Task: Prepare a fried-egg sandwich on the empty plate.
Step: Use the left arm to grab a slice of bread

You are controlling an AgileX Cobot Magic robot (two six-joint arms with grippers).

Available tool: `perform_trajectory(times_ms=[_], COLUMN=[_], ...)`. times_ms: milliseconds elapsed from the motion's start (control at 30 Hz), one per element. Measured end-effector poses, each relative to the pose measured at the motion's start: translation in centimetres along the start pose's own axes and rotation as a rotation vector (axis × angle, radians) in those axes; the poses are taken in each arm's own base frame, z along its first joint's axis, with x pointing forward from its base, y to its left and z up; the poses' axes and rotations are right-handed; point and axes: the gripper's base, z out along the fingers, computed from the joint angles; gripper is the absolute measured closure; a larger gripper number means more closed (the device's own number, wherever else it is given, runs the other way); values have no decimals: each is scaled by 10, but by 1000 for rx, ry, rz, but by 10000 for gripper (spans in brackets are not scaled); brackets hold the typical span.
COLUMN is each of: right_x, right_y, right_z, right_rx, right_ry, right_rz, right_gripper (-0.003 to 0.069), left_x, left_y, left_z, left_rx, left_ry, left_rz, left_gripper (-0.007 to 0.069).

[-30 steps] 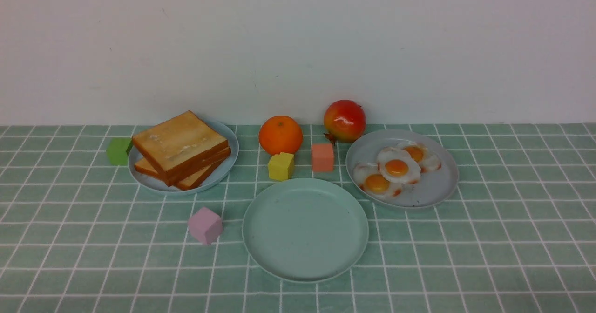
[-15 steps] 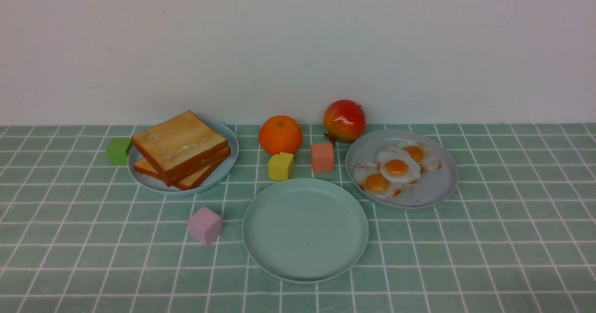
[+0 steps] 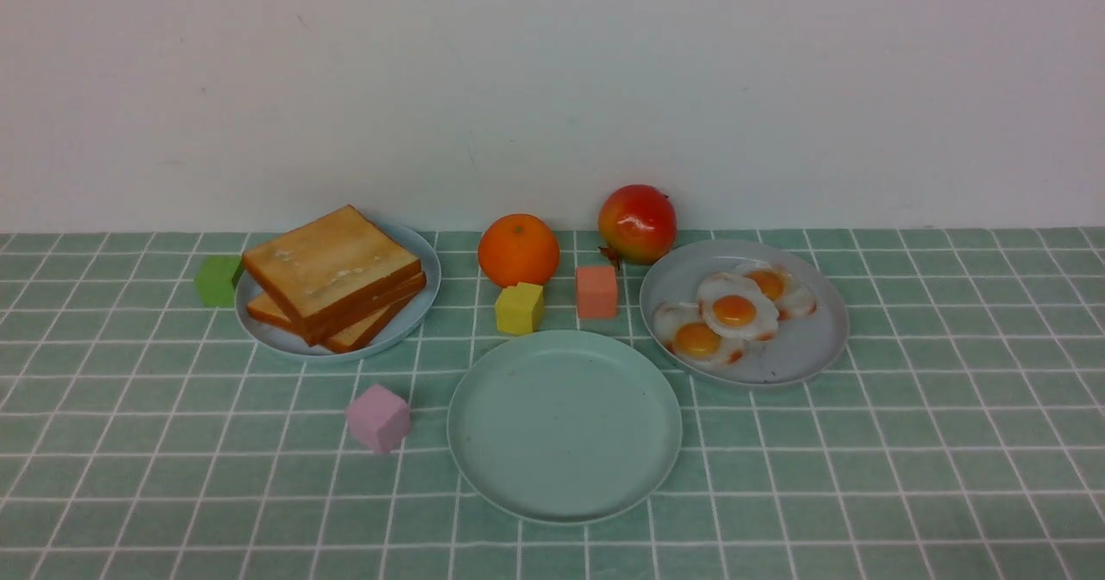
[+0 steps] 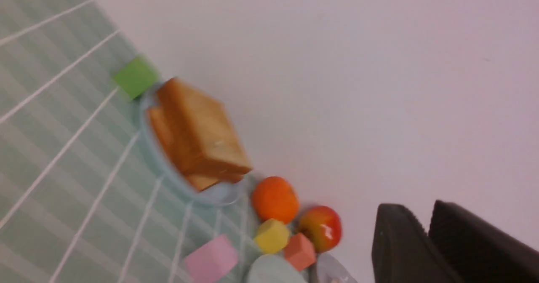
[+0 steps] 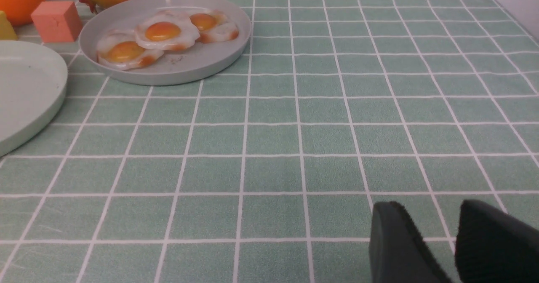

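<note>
While the left gripper (image 4: 425,209) and right gripper (image 5: 452,209) hang slightly parted, holding nothing, the empty plate (image 3: 564,429) lies well apart from both.

From my feed: round mint-green plate (image 3: 565,429) looks matte plastic, checked green tablecloth (image 3: 950,442) matte cloth, round red fruit (image 3: 637,222) glossy.

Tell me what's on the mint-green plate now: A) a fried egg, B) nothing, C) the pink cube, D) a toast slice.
B: the mint-green plate is bare; the toast stack sits on the pale blue plate and the fried eggs on the grey plate.
</note>
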Motion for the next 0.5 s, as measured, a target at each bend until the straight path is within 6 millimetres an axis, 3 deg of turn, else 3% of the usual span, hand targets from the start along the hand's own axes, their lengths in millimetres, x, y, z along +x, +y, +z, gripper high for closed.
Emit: perform_trajectory(times_ms=[100, 133, 233, 267, 333, 367, 500], right_x=[0, 0, 0, 0, 0, 0, -2], right_y=[0, 0, 0, 0, 0, 0, 3], right_z=[0, 0, 0, 0, 0, 0, 0], right_rx=[0, 0, 0, 0, 1, 1, -31], right_ry=[0, 0, 0, 0, 0, 0, -25], right_rz=[0, 0, 0, 0, -1, -2, 141], right_gripper=[418, 418, 418, 418, 418, 418, 418], left_x=[-15, -27, -35, -41, -40, -41, -33], left_y=[-23, -41, -57, -67, -71, -82, -98], left_z=[1, 7, 23, 42, 54, 72, 104], left_rx=[13, -10, -77, -132, -163, -168, -130], left_ry=[53, 138, 298, 452, 569, 719, 862], left_rz=[143, 257, 365, 434, 460, 506, 623], left_gripper=[547, 585, 624, 638, 638, 638, 638])
